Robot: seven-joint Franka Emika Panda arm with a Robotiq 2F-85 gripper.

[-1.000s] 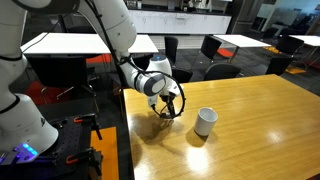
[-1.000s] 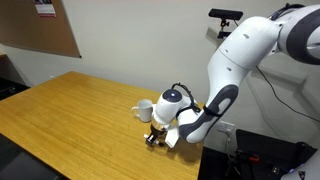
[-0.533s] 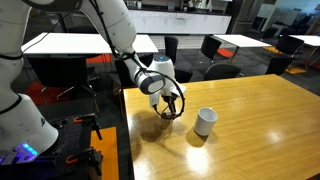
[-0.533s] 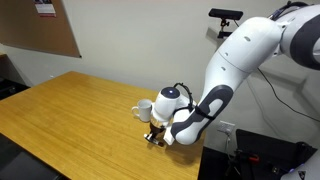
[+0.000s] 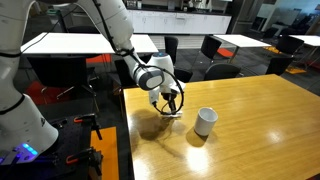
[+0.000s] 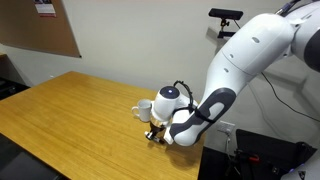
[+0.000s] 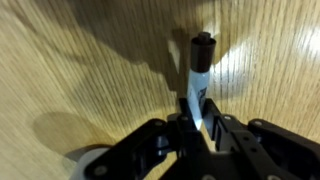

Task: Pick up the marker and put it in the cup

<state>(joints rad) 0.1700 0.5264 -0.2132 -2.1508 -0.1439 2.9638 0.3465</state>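
In the wrist view the marker (image 7: 198, 75) has a pale barrel with dark print and a black cap pointing away from me over the wooden table. My gripper (image 7: 196, 122) is shut on the barrel, its black fingers pressed against both sides. In both exterior views the gripper (image 5: 172, 106) (image 6: 155, 136) hangs low over the table's near-robot end, and the marker itself can be made out there as a small pale bar with a dark end. The white cup (image 5: 205, 121) (image 6: 144, 110) stands upright on the table a short way beside the gripper, apart from it.
The wooden table (image 5: 260, 120) stretches away beyond the cup. The table's edge (image 5: 124, 130) lies close to the gripper, with the robot base beyond it. The arm's big white links (image 6: 250, 60) lean over the table corner. Other tables and chairs (image 5: 215, 48) stand behind.
The jaws have closed onto the marker. The arm has shifted only slightly, and the cup has not moved.
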